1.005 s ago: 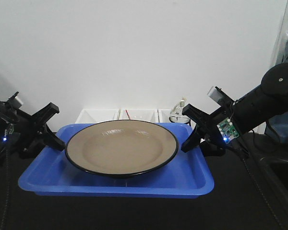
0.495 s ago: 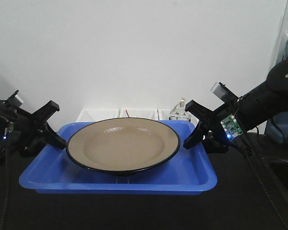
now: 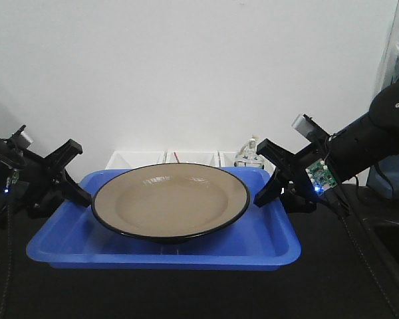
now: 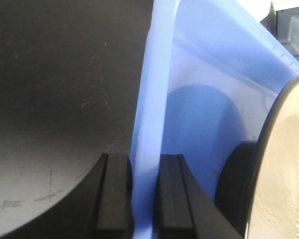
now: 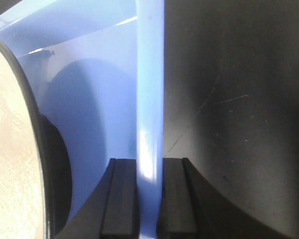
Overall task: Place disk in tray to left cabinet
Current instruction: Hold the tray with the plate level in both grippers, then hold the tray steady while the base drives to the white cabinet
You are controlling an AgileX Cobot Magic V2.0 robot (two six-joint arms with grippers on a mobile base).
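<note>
The left gripper [image 4: 143, 199] and right gripper [image 5: 148, 199] each clamp one short rim of the tray [image 3: 266, 246], at opposite ends, presumably to carry it balanced and level. The plate [image 3: 169, 201] rests centred inside the tray. No cabinet is in view.

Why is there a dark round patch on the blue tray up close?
Left wrist view: it's the shadow of the disk on the tray floor. Right wrist view: same shadow, plus a glare streak on the tray rim. Front view: soft, even light.
</note>
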